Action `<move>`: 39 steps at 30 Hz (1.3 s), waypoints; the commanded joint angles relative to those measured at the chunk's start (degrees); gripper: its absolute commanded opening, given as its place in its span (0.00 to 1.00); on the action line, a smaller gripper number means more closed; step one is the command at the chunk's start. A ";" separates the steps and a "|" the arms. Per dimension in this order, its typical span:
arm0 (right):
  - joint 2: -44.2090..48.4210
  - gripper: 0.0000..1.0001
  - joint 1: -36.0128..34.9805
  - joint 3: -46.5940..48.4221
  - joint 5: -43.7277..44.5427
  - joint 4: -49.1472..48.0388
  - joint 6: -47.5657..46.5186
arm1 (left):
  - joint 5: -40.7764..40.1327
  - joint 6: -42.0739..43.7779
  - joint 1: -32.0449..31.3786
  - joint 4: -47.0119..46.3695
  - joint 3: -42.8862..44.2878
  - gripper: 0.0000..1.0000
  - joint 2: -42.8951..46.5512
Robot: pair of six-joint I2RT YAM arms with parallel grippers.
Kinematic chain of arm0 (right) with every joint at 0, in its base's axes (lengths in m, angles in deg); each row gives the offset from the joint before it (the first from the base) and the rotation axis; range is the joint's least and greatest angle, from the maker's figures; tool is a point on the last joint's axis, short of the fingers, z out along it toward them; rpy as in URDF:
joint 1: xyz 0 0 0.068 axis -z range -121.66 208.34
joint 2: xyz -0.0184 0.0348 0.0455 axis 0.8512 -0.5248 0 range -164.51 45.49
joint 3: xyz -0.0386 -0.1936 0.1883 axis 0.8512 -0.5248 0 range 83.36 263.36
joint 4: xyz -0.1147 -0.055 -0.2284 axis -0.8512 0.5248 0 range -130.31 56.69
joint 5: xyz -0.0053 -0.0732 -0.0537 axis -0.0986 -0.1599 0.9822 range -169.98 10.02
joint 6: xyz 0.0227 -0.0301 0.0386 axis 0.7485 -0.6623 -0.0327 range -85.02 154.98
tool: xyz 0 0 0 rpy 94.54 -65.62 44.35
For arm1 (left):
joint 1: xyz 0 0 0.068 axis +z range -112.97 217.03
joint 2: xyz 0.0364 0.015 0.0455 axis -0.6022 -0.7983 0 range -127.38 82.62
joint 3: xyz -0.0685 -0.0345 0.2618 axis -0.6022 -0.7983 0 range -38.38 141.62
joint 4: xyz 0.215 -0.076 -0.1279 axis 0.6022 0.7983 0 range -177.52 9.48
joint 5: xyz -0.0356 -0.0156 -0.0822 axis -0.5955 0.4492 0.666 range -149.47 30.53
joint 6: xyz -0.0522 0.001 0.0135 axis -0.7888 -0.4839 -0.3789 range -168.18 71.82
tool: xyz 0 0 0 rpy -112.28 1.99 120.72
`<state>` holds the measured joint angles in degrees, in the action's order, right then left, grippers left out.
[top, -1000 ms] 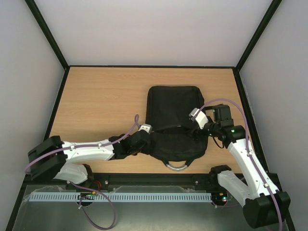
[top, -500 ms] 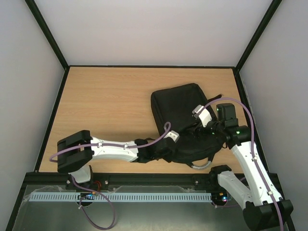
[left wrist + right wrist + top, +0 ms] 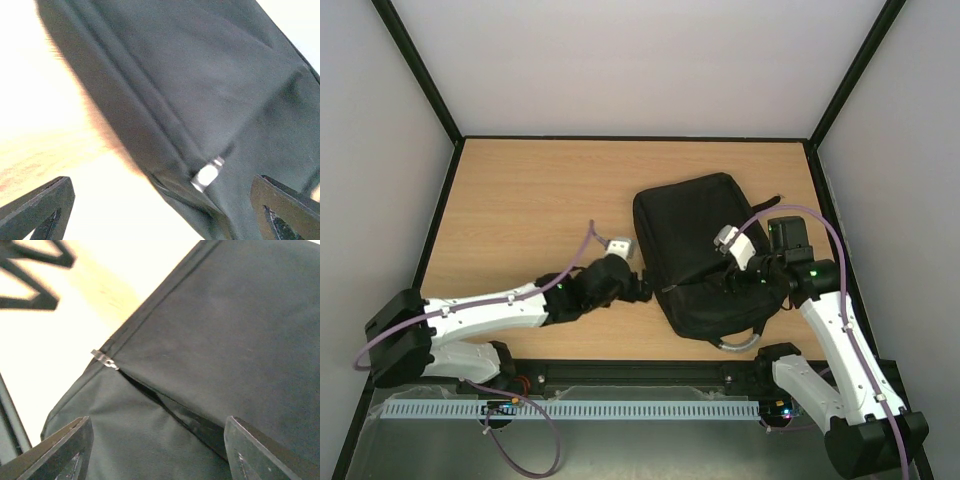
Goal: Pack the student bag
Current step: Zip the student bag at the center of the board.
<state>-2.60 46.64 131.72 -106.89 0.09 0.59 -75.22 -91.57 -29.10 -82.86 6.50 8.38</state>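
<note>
The student bag point(image 3: 695, 235) is a large black backpack lying tilted on the wooden table, its grey handle loop point(image 3: 738, 342) near the front edge. My left gripper point(image 3: 644, 292) stands wide open at the bag's left edge, holding nothing. In the left wrist view the bag point(image 3: 210, 90) fills the upper right, and a metal zipper pull point(image 3: 207, 174) sits between the spread fingers point(image 3: 37, 210). My right gripper point(image 3: 731, 282) hovers open over the bag. In the right wrist view a partly open zipper slit point(image 3: 165, 402) runs from its pull point(image 3: 103, 360) toward the right finger point(image 3: 265, 450).
The wooden table point(image 3: 530, 210) is walled by grey panels with black frame edges point(image 3: 420, 70). The bag's lower corner lies close to the right arm's base point(image 3: 782, 362). My left gripper's dark fingers point(image 3: 35, 295) show at the top left of the right wrist view.
The bag has turned and slid to the right. My left gripper has let go of the bag's lower edge, opened wide and drawn back to its left side. The right gripper stays over the bag.
</note>
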 commanded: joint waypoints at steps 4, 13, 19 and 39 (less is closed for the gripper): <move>-2.24 0.73 -2.27 1.23 -6.69 2.83 -3.43 | 6.94 -9.77 10.33 -10.62 -7.58 0.92 2.85; -8.53 0.58 -14.93 1.35 3.49 -3.40 0.12 | 12.91 -12.11 15.02 -21.48 -8.62 0.49 -4.13; -12.15 0.58 -25.41 1.18 11.16 -6.43 0.97 | 16.53 -13.44 16.45 -24.11 -4.71 0.73 -12.11; -21.12 0.57 -42.11 -1.51 27.11 -14.66 0.54 | 18.39 -15.07 18.88 -31.97 -7.45 0.96 -15.16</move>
<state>-22.12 6.27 131.50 -83.33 -13.48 1.13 -56.23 -106.48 -10.52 -112.65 0.47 -7.61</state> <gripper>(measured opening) 0.589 0.950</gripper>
